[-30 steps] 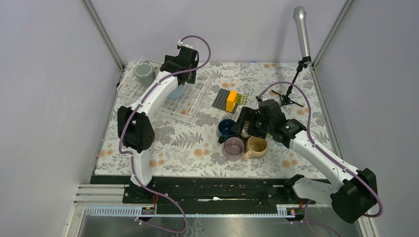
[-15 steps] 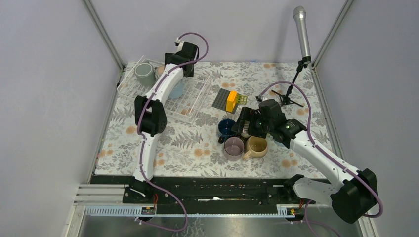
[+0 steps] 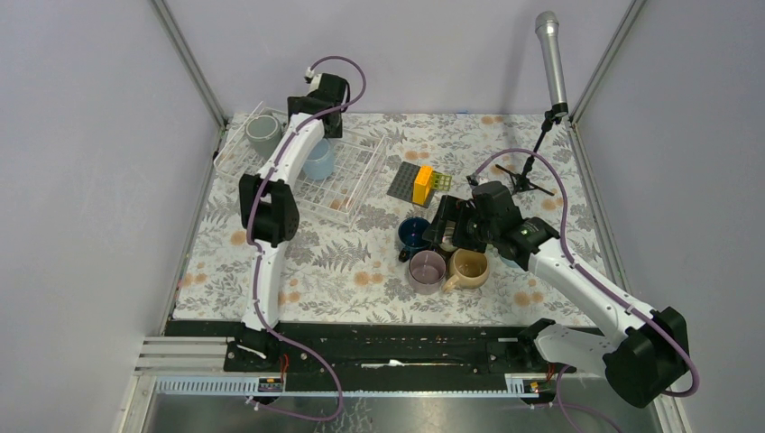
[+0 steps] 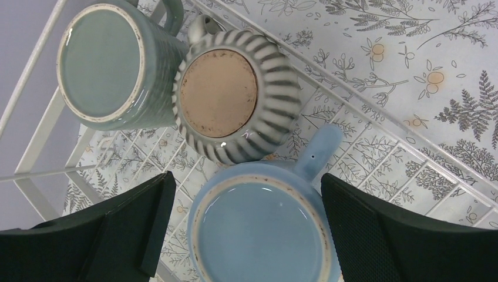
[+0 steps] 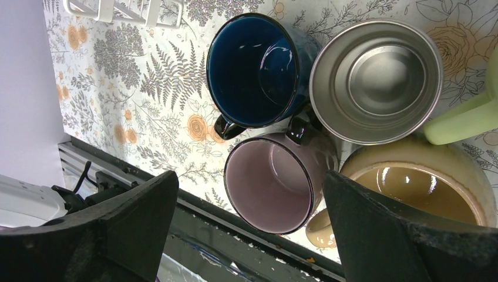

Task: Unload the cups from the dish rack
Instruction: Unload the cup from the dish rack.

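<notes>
Two claws — left, right — downturned, agape.

3 inverted cups in rack; others upright

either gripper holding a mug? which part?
Nothing held. Left gripper open over the light blue mug in the dish rack; right gripper open over the mauve mug.

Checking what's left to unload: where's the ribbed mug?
Left wrist view, upper centre: ribbed mug upside down in the dish rack, between the grey mug and light blue mug.
</notes>
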Controlling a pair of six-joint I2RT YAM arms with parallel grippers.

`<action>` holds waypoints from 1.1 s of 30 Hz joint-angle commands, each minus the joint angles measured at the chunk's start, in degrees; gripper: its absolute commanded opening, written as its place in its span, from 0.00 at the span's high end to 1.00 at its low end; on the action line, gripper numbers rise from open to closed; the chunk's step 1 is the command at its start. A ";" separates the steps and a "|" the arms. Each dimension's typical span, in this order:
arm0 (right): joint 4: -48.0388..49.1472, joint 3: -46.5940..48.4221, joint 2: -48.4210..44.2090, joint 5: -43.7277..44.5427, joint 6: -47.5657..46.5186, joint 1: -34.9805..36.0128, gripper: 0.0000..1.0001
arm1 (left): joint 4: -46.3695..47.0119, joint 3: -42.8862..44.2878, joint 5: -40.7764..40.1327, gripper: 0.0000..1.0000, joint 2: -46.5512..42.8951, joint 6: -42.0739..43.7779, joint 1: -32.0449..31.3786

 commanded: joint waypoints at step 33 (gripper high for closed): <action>2.13 -1.61 -1.50 -1.16 0.28 0.38 0.00 | -1.73 -18.48 12.16 0.15 -15.14 8.81 -1.38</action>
